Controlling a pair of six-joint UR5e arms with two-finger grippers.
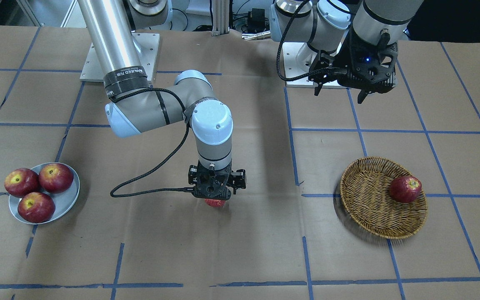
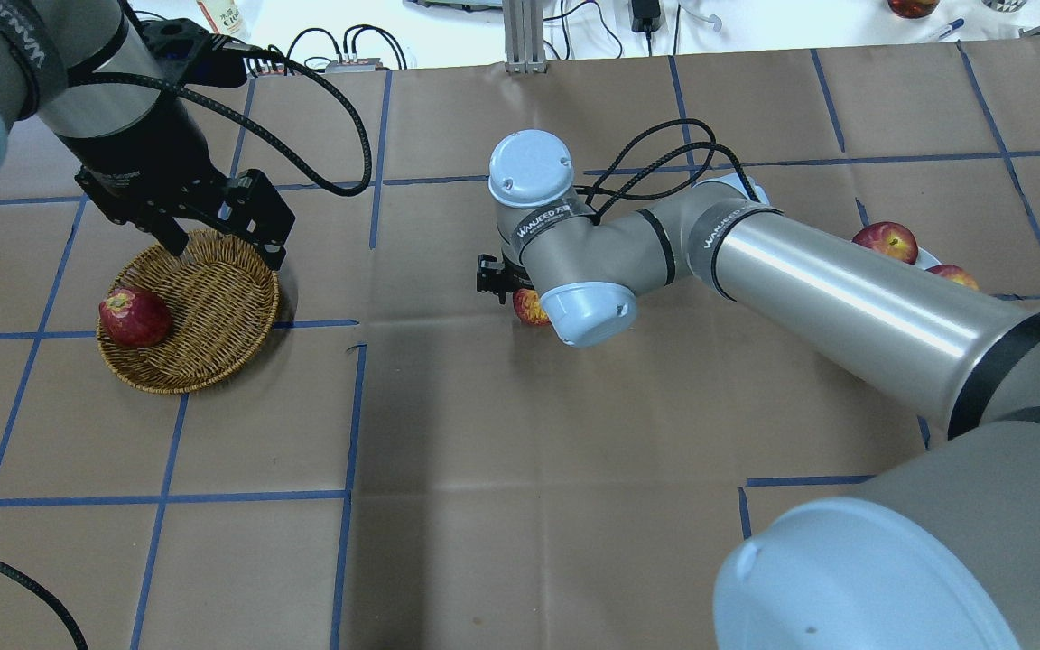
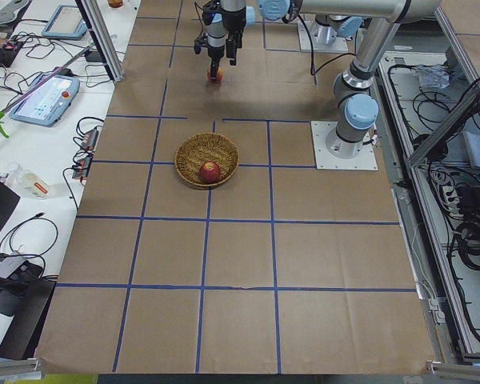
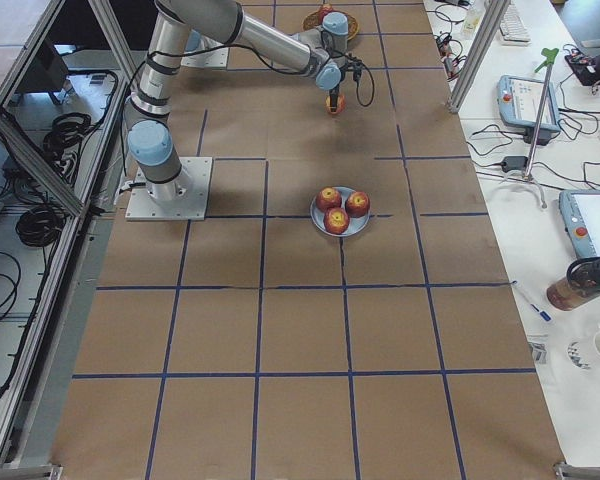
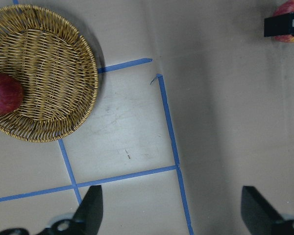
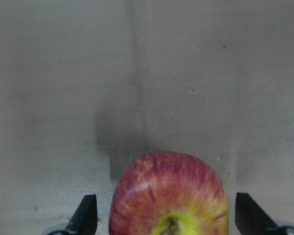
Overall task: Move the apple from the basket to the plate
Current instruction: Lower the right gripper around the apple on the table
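Front-facing exterior view: five apples are counted. Three apples (image 1: 56, 177) are seen on the one plate (image 1: 63, 206), a dark apple (image 1: 405, 188) is seen in the one basket (image 1: 369, 208), and the streaky apple (image 1: 215, 203) is found mid-table (image 1: 240, 250), well apart from both. The right arm (image 1: 140, 112) is stretched out, wrist pointed straight down. The right pincer (image 6: 164, 218) is spread wide, fingers (image 6: 88, 213) either side of the streaky apple, gaps showing. The left pincer (image 5: 171, 213) is held open, raised high above the table.
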